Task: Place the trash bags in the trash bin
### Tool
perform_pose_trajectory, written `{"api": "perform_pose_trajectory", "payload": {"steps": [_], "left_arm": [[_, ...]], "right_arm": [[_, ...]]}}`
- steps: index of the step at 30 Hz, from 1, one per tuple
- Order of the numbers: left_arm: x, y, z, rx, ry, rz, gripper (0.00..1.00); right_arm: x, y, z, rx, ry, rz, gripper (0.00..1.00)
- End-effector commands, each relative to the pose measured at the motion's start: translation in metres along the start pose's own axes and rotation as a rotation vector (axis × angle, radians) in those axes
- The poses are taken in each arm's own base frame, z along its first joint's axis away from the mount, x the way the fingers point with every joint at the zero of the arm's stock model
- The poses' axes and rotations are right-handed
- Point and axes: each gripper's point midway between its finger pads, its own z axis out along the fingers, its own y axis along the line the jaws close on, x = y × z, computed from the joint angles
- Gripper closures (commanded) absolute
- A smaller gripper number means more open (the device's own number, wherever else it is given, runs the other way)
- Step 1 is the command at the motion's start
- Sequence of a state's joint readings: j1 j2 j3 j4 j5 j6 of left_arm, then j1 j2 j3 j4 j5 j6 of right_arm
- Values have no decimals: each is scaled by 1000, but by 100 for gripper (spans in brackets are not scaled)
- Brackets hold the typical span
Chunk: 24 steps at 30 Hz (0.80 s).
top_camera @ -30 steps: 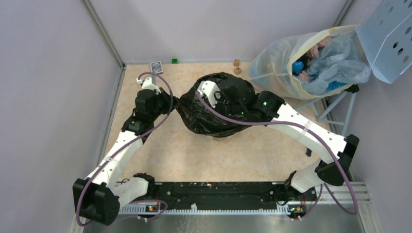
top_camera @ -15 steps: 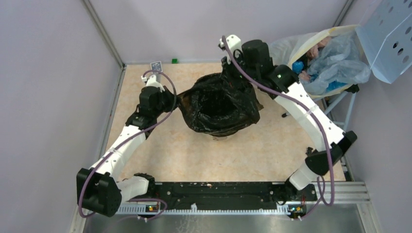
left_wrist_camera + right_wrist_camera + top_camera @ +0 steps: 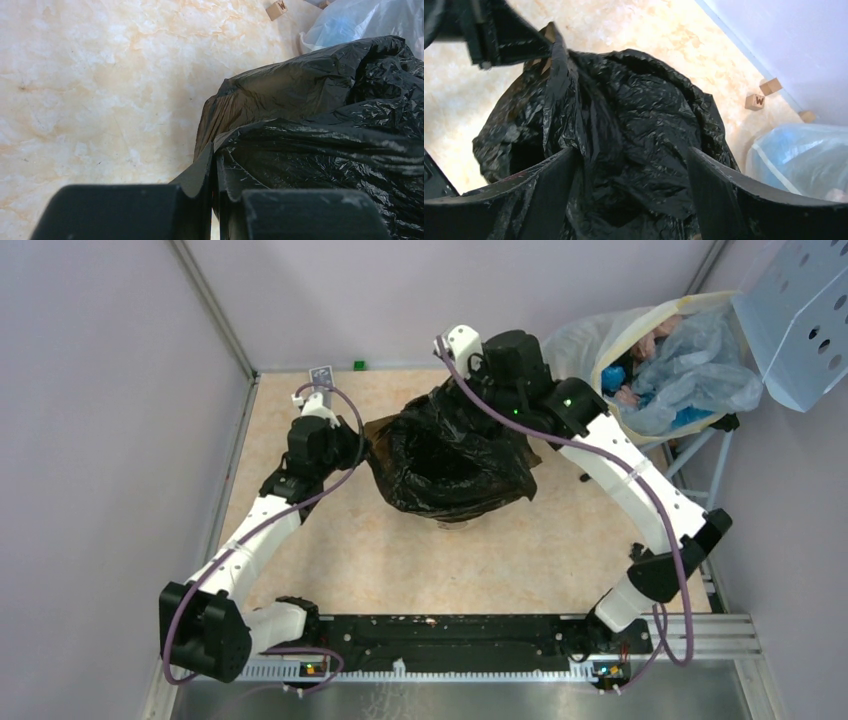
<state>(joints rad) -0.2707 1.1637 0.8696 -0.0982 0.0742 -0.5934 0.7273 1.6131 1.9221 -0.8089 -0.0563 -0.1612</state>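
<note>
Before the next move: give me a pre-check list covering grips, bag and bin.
1. Left tool shut on the trash bag edge: ok, film is pinched between its fingers.
2. Right tool gripping the bag: not ok, jaws wide apart above the film.
3. Bag mouth open upward: ok, a dark opening shows in the top view.
4. Trash bin seated under the bag: cannot tell, the film hides it.
5. Wooden blocks apart from the bag: ok.
6. Translucent sack apart from the bag: cannot tell, it lies close beside it.
</note>
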Motion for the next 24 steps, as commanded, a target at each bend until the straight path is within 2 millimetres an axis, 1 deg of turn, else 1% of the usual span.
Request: {"api": "perform_pose_trajectory", "payload": {"steps": [1,3,9,12,15,21,23,24], "left_arm": [[-23,-12,-2,27,-58,26,91],[-24,-12,-2,25,-59,24,91],[-26,-13,-2,25,-59,23,91],[-24,-12,-2,21,-54,22,91],[-25,-11,-2,14,-57,23,91],[-28,-9,-3,3,-66,30,91],[-28,-9,-3,1,-66,25,91],[-28,-9,-2,1,-66,24,91]], "right_arm": [[-20,12,-32,64,-74,-148,18],[-16,21,-29,77,-46,-193,17],[-2,33,-19,149,41,-293,17],[2,46,-16,154,48,-324,16],[10,49,-12,196,83,-350,16],[21,71,-7,153,84,-363,16],[29,71,-2,164,104,-369,16],[31,68,0,189,114,-371,18]]}}
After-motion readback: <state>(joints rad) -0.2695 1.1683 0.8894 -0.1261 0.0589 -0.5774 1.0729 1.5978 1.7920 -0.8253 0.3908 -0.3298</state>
